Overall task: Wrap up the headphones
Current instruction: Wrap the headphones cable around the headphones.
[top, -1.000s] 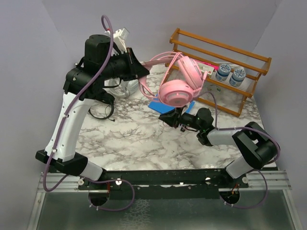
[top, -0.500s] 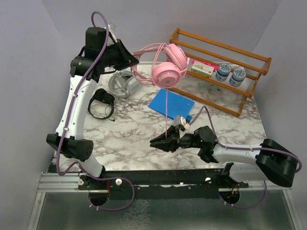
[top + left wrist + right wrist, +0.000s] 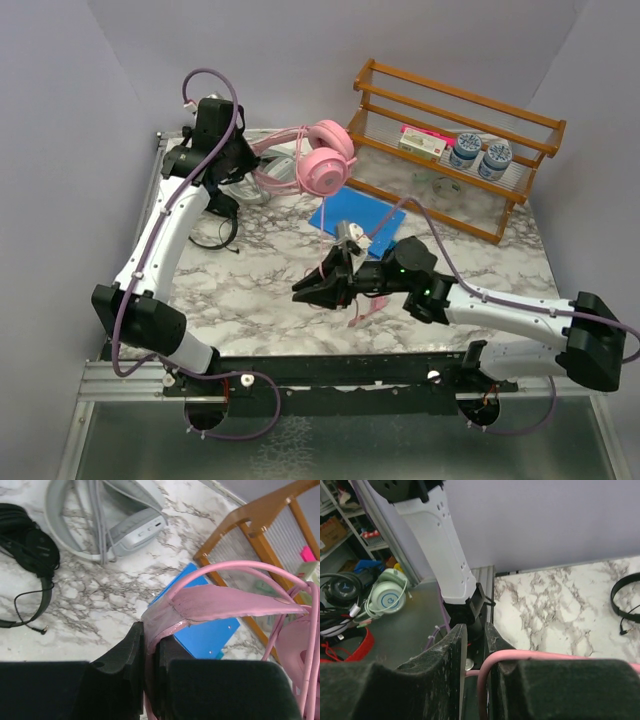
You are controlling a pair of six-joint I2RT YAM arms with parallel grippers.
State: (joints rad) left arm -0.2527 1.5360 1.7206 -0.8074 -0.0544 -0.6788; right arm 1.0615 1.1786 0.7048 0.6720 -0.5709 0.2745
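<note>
At the near side of the marble table (image 3: 250, 290), my right gripper (image 3: 300, 291) hangs well above the top, pointing left. The pink cable (image 3: 482, 690) runs up through the narrow gap between its fingers and bends away across one of them. That gap looks much wider than the cable, so those jaws are not pinching it but only standing around it. From there the cable climbs toward the middle of the table, passing over a flat blue sheet (image 3: 375, 213) that lies on the marble. Beyond the sheet, on the far left, my left gripper (image 3: 149, 647) has its jaws pressed tight on the headband (image 3: 225, 602) of the pink headphones (image 3: 322, 172). It holds them off the table, with the ear cups hanging to its right, between the gripper and the rack. Below that gripper the black headphones (image 3: 25, 545) lie flat on the marble with their thin cable curled beside them. Just past them the grey-white headphones (image 3: 135, 530) rest near the far left corner, apart from the black pair. Along the far right edge stands a wooden rack (image 3: 235, 530), with a small box (image 3: 420, 145) and two blue-and-white jars (image 3: 466, 150) on its shelf.
</note>
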